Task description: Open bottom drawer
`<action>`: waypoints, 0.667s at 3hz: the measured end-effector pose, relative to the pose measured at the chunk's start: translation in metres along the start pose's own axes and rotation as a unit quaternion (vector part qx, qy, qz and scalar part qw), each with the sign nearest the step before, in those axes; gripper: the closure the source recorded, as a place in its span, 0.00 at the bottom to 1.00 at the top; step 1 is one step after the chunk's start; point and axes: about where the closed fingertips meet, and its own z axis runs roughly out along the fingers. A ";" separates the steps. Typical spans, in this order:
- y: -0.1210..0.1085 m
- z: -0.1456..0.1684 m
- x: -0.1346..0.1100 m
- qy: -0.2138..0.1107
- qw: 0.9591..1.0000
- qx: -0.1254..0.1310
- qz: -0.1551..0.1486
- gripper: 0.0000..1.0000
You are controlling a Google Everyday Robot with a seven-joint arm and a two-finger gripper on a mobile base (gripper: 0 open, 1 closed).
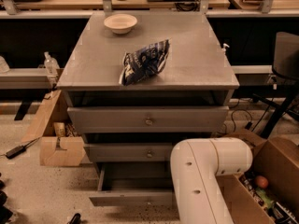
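The grey cabinet (149, 66) stands in the middle of the camera view with three drawers. The bottom drawer (131, 197) is pulled out toward me, its inside showing; its front is partly hidden behind my white arm (205, 176), and its knob is showing. The middle drawer (128, 152) and the top drawer (147, 120) are pushed in, each with a small round knob. My gripper is out of view; only the arm's elbow shows at the lower right.
A white bowl (120, 23) and a blue chip bag (144, 62) lie on the cabinet top. A cardboard box (58, 149) stands left of the cabinet. An open box of items (266, 185) is at the right. A spray bottle (49, 62) stands on the left ledge.
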 end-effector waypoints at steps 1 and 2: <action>0.031 -0.010 0.006 0.011 0.999 -0.040 0.005 1.00; 0.030 -0.009 0.006 0.011 0.999 -0.040 0.005 1.00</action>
